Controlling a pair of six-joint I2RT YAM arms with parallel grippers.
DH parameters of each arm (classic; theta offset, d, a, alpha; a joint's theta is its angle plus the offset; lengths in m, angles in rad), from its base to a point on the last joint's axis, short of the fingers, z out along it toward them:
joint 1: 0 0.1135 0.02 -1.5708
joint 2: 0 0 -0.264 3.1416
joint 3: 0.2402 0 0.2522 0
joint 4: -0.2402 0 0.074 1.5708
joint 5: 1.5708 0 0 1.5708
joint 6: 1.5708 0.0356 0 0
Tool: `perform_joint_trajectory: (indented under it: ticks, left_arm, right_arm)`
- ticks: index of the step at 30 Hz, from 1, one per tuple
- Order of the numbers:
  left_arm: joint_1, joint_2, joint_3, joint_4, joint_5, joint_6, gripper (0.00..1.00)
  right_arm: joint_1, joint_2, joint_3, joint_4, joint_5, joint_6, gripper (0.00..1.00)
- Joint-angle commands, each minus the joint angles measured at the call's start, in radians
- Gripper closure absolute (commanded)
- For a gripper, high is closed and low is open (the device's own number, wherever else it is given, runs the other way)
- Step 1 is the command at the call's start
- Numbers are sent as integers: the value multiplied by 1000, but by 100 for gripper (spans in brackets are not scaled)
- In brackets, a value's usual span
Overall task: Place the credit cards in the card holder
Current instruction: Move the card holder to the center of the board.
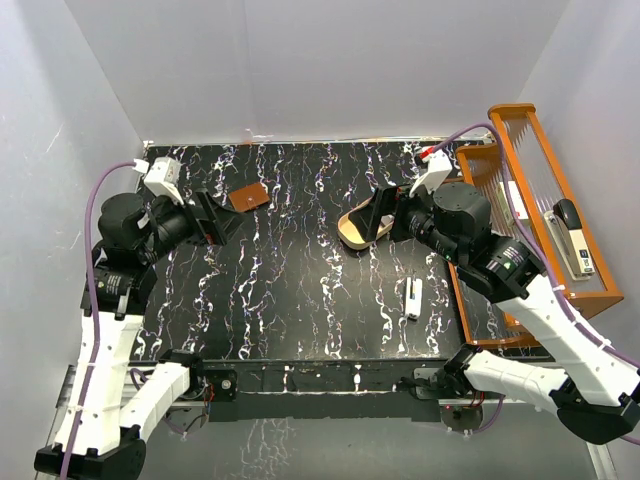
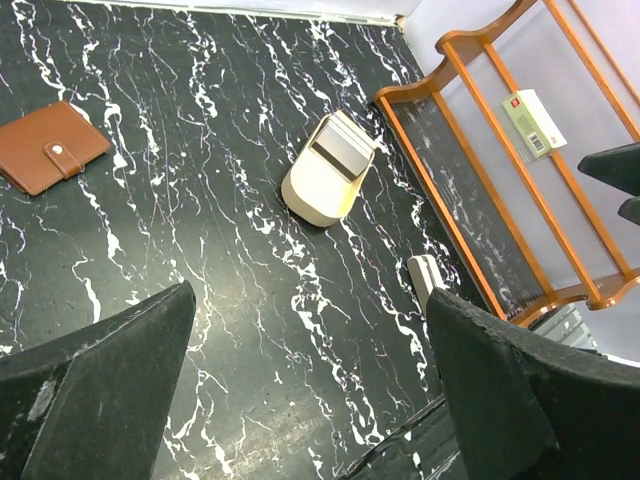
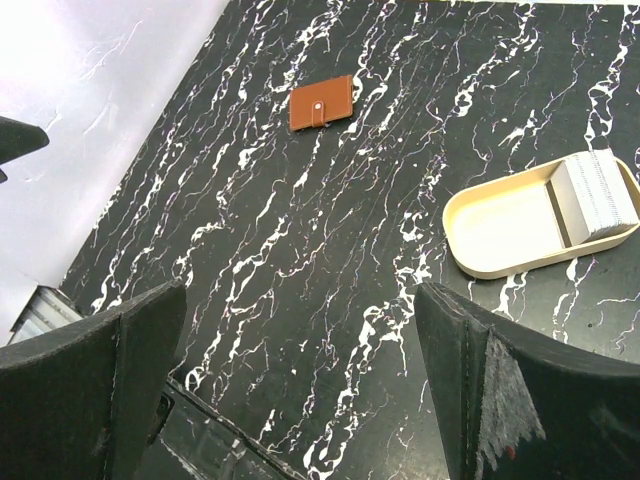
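At the left of the top view we see the left claw hanging over the black marbled bench, its jaws spread wide and holding nothing. Its own camera shows both fingers far apart over bare bench. Just right of it, near the bench's far edge, lies the card holder, a brown wallet lying flat and shut with its snap tab fastened; it sits at the upper left of the left wrist view and at top centre of the right wrist view.

Right of centre we find a tan oval tray. The credit cards are stacked inside one end of it, seen mostly edge-on as a pale grey pack. The right claw hovers over the tray, equally wide and empty.

Further right a narrow white stick lies on the bench, and an orange wooden rack stands at the right edge.
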Motion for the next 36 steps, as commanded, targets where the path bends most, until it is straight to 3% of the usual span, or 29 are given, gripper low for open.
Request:
perform_joint_trajectory:
  ticks: [1, 12, 19, 26, 32, 36]
  left_arm:
    - [5, -16, -35, 30, -7, 15, 1]
    - [5, 90, -110, 95, 7, -40, 1]
    - [5, 211, -133, 109, -114, -59, 4]
    - [6, 526, 51, 72, -437, 47, 13]
    - [18, 885, 321, 63, -513, 94, 15]
    - [31, 1034, 423, 127, -479, 115, 18]
  right_arm:
    - [-4, -6, 26, 46, -15, 0, 2]
    - [-4, 1, 8, 56, -25, 0, 2]
    - [-4, 12, -12, 63, -33, -16, 2]
    - [-5, -38, -48, 116, -48, -54, 2]
    - [-4, -63, -67, 144, -66, -59, 2]
    - [-4, -62, -75, 138, -75, -56, 2]
